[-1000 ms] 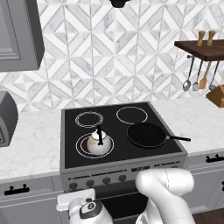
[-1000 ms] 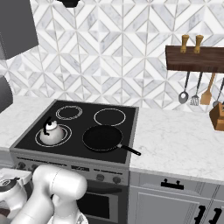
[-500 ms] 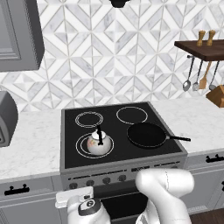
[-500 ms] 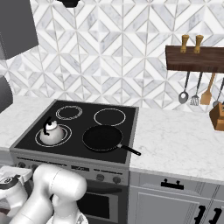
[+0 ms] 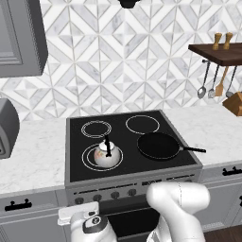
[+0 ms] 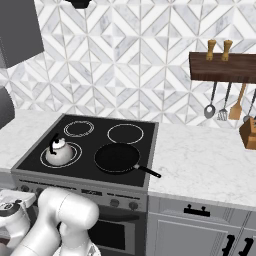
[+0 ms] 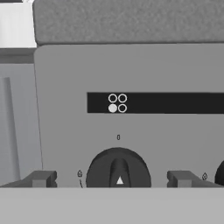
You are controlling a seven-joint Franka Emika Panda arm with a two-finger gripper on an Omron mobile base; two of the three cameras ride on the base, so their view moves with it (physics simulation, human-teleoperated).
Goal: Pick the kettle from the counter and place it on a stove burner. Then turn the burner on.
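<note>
A white marble-look counter [image 5: 33, 151] with faint grey veins runs along the tiled wall, broken by a black glass cooktop [image 5: 127, 142] set between its left and right stretches. On the cooktop's near-left circle, the stove burner [image 5: 90, 158] drawn as two white rings, sits the small white kettle [image 5: 106, 154] with its black handle. A black frying pan [image 5: 158, 145] rests on the near-right, its handle pointing right. A grey appliance [image 5: 5, 127] stands on the counter's far left, a wooden block [image 6: 247, 132] at far right.
</note>
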